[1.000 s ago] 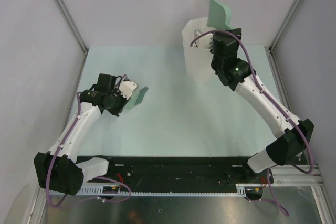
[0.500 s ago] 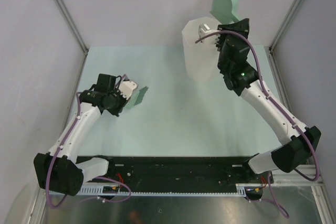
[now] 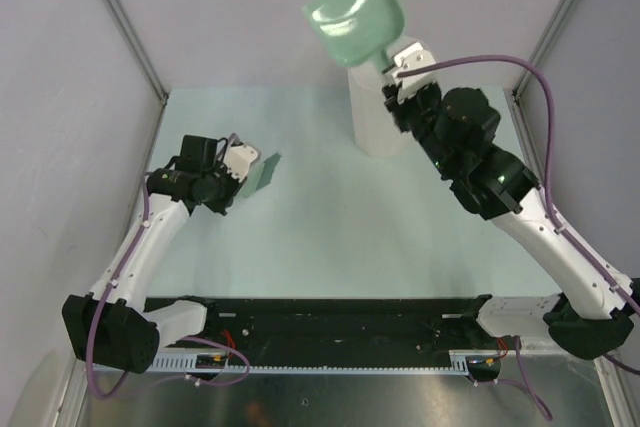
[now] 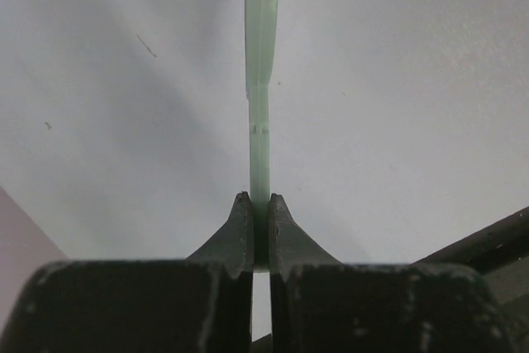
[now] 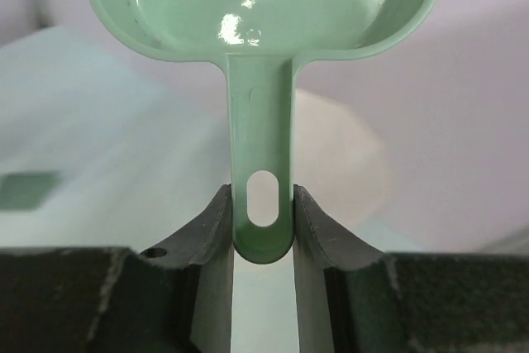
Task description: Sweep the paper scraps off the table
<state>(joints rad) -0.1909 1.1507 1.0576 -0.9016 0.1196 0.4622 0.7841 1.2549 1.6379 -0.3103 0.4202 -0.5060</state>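
Looks like the tail end of the dump step. Holding dustpan (image 3: pixel 355 12) by its handle in right fingers (image 5: pixel 260 197), closed narrow on the handle. Pan raised high over the white bin (image 3: pixel 370 122), inside bare and glossy. Pinching a thin green scraper (image 4: pixel 261 80) edge-on in left fingers (image 4: pixel 258 201), fully closed on it, hovering over left side of worktop (image 3: pixel 340 237). No paper scraps visible anywhere on the worktop. Likely in the bin, but can't see inside to confirm. Next, probably: check worktop for leftovers, else lower pan clear of the bin and set both tools down. Calls for keeping the pan off the bin rim on the way down. Tall, light-looking, easy to tip.
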